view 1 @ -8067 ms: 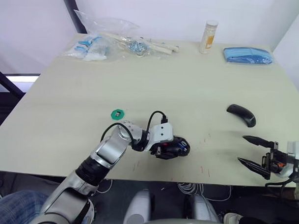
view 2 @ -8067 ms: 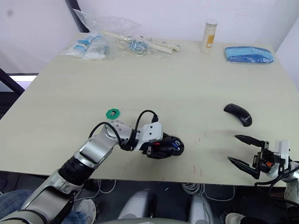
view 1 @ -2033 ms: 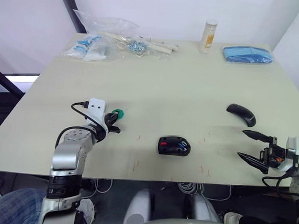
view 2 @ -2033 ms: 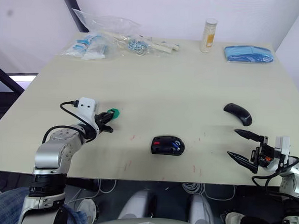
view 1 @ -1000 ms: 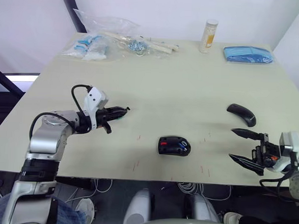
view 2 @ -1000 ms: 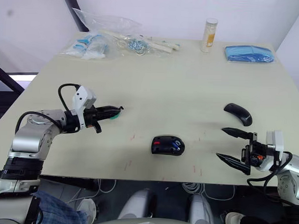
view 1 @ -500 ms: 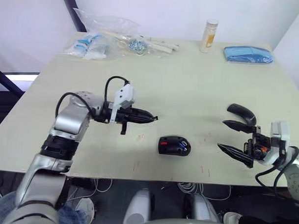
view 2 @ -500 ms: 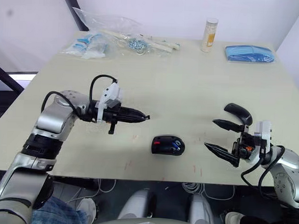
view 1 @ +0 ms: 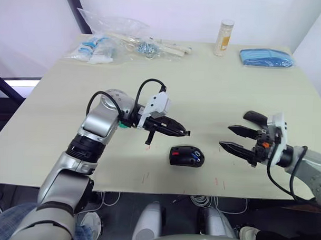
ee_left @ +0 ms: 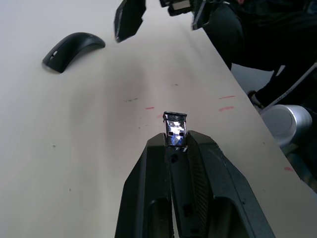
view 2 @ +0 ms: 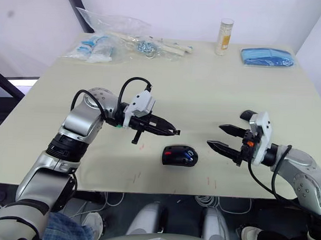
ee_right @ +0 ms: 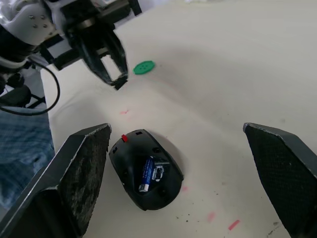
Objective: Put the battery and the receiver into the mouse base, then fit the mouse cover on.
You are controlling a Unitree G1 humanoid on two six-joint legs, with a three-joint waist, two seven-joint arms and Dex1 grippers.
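Left tool (view 1: 185, 133) has carried pinched receiver (ee_left: 175, 129) near mouse base (view 1: 186, 155); right tool (view 1: 234, 139) spread

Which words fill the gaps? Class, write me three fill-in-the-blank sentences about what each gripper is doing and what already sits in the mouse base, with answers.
1. The left gripper is shut on the ______.
2. The blue battery lies inside the mouse ______.
3. The right gripper, hanging beside the mouse base, has its fingers ______.
4. The mouse cover rests on the ______.

Missing words: receiver; base; open; table
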